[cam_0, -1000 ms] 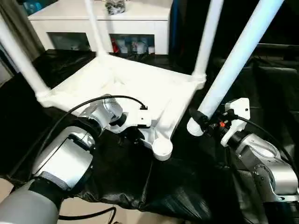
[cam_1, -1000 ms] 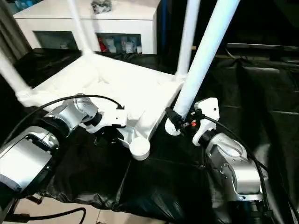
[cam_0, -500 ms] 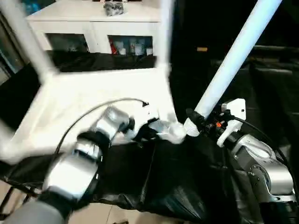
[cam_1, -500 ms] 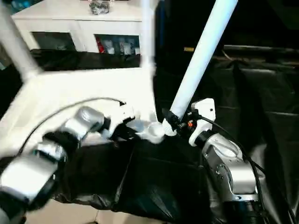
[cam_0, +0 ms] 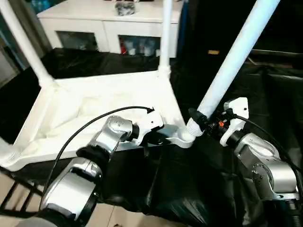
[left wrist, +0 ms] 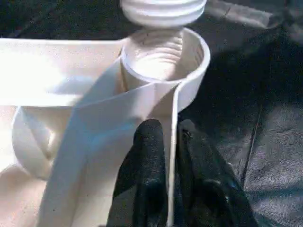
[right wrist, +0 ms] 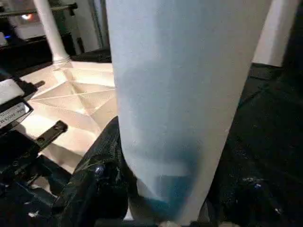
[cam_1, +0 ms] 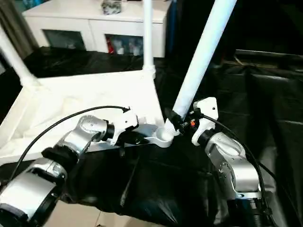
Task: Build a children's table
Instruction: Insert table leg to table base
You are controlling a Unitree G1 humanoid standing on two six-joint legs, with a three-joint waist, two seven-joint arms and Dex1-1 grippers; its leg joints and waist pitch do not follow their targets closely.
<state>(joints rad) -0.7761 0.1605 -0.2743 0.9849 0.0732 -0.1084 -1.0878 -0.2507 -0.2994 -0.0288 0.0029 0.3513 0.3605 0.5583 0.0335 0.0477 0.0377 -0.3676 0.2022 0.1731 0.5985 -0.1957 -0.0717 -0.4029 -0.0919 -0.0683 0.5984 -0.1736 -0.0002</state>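
Left wrist view: tabletop (left wrist: 94,118) rim (thin) between left gripper (left wrist: 171,142) fingers.

White cabinet (cam_0: 111,19) with glass doors at back; black sheeting (cam_0: 189,189) over work surface; pale floor (cam_0: 14,184) below.

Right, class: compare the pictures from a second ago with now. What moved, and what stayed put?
The tabletop swung round, bringing its empty corner socket from apart to right under the threaded end of the leg. The left end effector kept its pinch on the tabletop's rim; the right end effector stayed shut on the leg. The cabinet did not move.
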